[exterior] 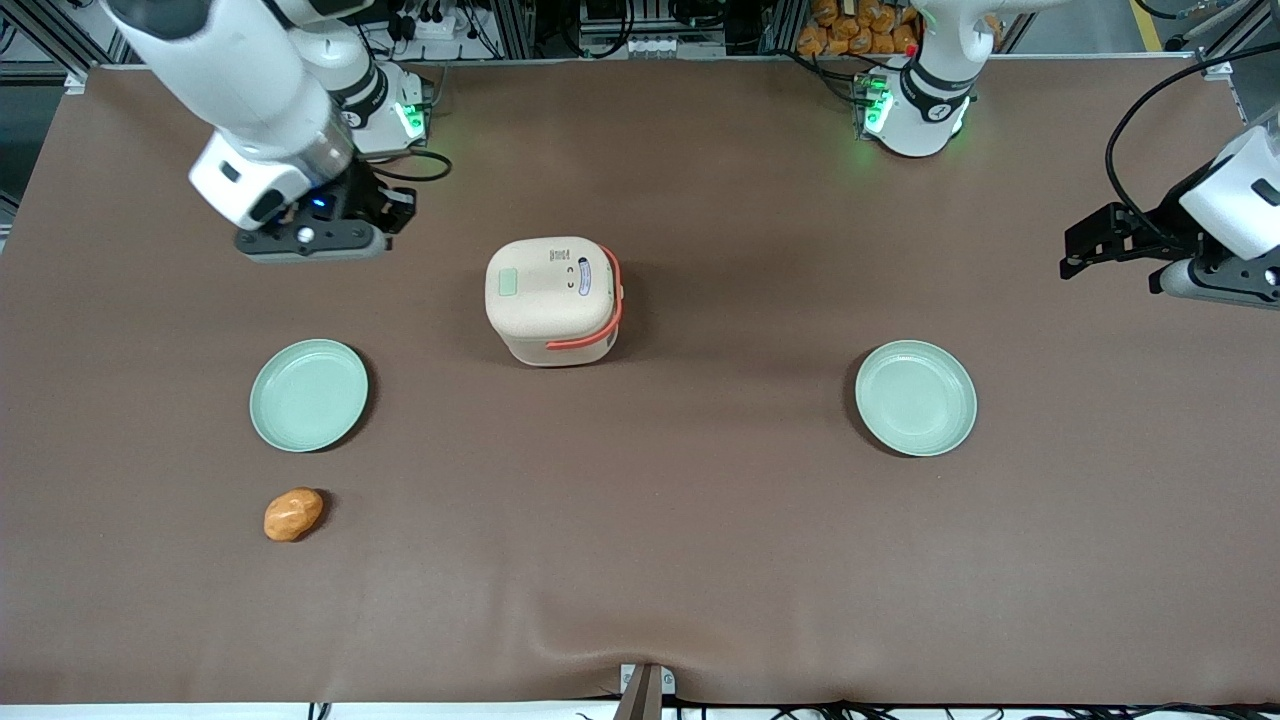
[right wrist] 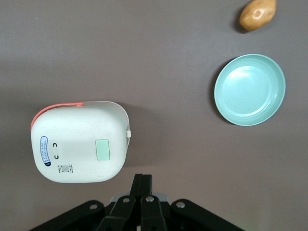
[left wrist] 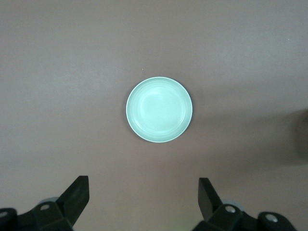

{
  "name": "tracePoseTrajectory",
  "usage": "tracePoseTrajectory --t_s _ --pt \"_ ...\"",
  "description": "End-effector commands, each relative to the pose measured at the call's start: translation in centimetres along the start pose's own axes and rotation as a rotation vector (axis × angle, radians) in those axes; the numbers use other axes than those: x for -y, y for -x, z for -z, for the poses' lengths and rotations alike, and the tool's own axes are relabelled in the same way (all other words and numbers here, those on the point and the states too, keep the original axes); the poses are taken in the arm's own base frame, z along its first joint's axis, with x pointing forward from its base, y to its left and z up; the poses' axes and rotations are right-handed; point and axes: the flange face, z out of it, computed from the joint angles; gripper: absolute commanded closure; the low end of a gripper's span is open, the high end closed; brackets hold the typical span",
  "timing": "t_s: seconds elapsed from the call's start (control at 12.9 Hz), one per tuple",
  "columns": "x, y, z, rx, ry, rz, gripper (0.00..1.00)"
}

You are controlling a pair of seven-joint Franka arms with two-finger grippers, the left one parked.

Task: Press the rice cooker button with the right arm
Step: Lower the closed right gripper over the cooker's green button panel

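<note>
The cream rice cooker [exterior: 553,298] with an orange-red band handle stands near the middle of the table. Its pale mint-green button [exterior: 507,282] sits on the lid, on the side toward the working arm. The cooker also shows in the right wrist view [right wrist: 77,144], with the button [right wrist: 102,149] on its lid. My right gripper [exterior: 375,215] hangs above the table, toward the working arm's end and a little farther from the front camera than the cooker, well apart from it. In the right wrist view the gripper [right wrist: 143,179] is shut on nothing, its fingers pressed together.
A green plate [exterior: 308,394] lies nearer the front camera than my gripper, and an orange-brown potato [exterior: 293,514] lies nearer still. A second green plate [exterior: 915,397] lies toward the parked arm's end. Both the first plate [right wrist: 249,89] and potato [right wrist: 258,14] show in the right wrist view.
</note>
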Motion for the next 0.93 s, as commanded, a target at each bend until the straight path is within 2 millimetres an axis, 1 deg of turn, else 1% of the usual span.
tracePoseTrajectory --t_s 0.0,0.08,0.16,0.23,0.31,0.47,0.62,0.78,0.85 --pt "1.3 0.9 -3.3 0.007 0.013 -0.010 1.00" --pt "2.2 1.3 -4.3 0.005 0.014 -0.002 1.00" --pt "2.9 1.5 -5.5 0.002 0.014 -0.032 1.00" --pt "4.6 1.9 -6.4 0.000 0.013 -0.052 1.00" --pt "5.4 1.8 -7.3 0.006 0.013 -0.067 1.00" --pt "5.7 1.4 -8.7 0.003 0.003 -0.090 1.00" --pt "7.3 2.1 -10.1 0.002 0.004 -0.107 1.00" --pt "7.5 1.9 -11.1 0.012 0.005 -0.112 1.00" --pt "7.7 1.9 -12.0 0.014 0.004 -0.109 1.00"
